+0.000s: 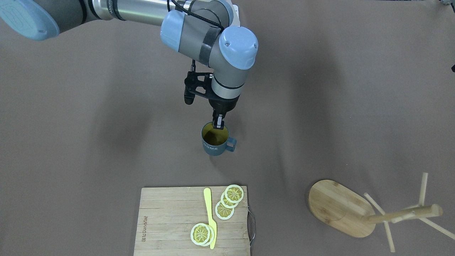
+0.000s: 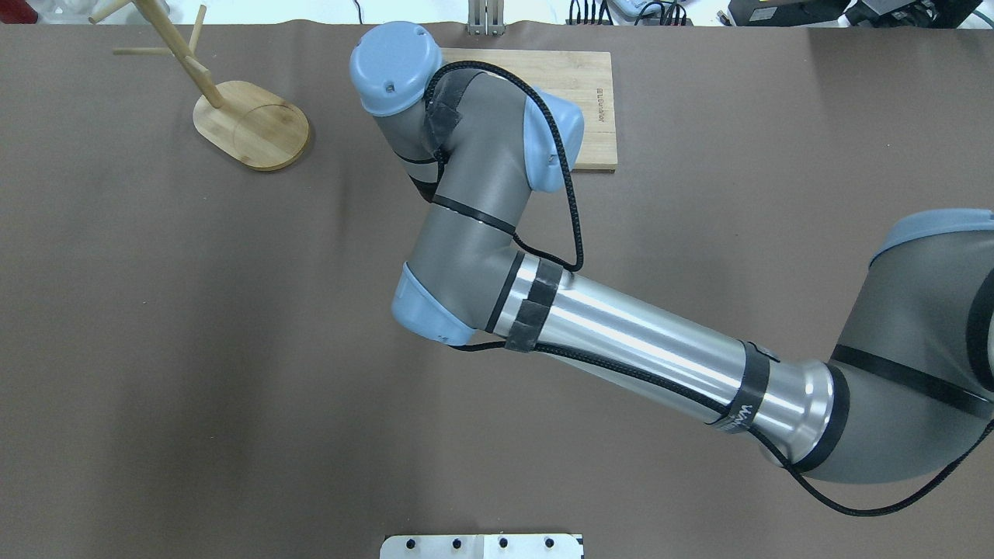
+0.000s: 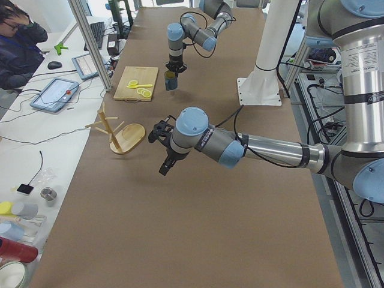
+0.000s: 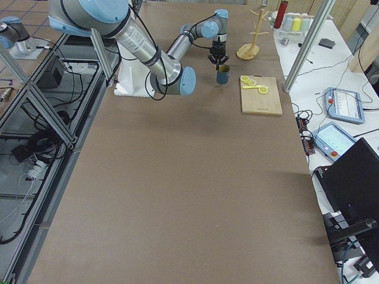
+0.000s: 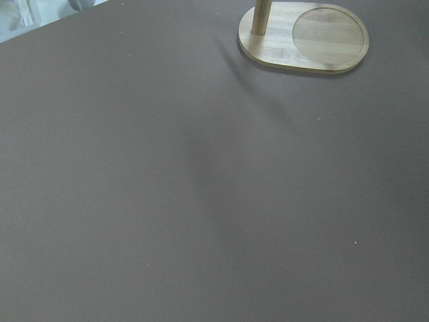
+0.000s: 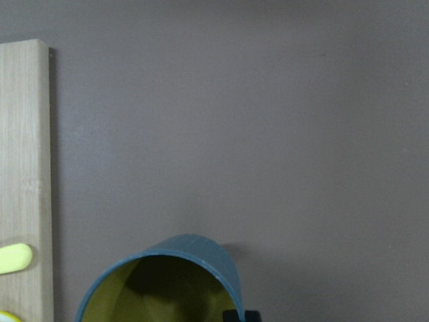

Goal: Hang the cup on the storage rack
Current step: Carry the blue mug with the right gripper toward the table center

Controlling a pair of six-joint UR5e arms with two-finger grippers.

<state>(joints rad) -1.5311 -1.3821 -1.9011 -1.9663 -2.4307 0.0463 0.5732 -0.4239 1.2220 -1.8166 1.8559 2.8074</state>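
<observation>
The slate-blue cup point(image 1: 215, 144) with a yellow-olive inside is held upright above mid-table, its handle toward the rack side. My right gripper point(image 1: 218, 123) comes straight down and is shut on the cup's far rim, one finger inside and one outside. The right wrist view shows the cup point(image 6: 167, 282) at its bottom edge. The wooden storage rack point(image 1: 341, 208) stands on its oval base about a third of the table away; its base point(image 5: 305, 37) also fills the top of the left wrist view. My left gripper point(image 3: 163, 170) hovers over bare table short of the storage rack point(image 3: 123, 135); I cannot tell whether it is open or shut.
A bamboo cutting board point(image 1: 170, 220) with lemon slices point(image 1: 227, 202) and a yellow knife point(image 1: 210, 217) lies close in front of the cup. A person point(image 3: 18, 48) sits at a side desk with tablets. Bottles and cups stand at the table's end point(image 3: 18, 240).
</observation>
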